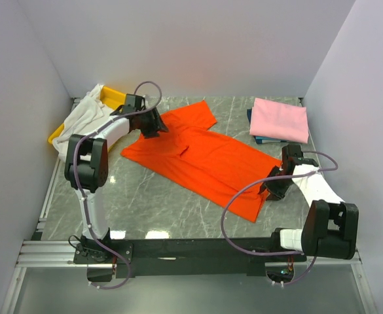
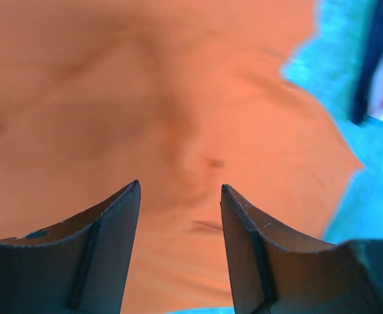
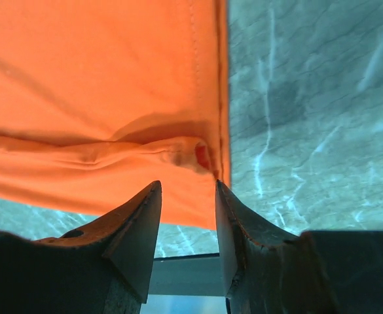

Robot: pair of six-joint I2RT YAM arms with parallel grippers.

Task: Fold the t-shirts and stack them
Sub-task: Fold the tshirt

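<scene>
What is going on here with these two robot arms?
Two robot arms are working on a bright orange-red t-shirt spread out on the grey marble table. The left tool, open, is over its far-left part. The right tool, open, is at its near-right edge. A folded pale pink t-shirt lies on a dark blue one. A white t-shirt is draped over a yellow plastic tray.

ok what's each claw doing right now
Left claw: open, holding nothing, over the bright orange-red cloth t-shirt.
Right claw: open, at that shirt's edge, gripping nothing.
</scene>
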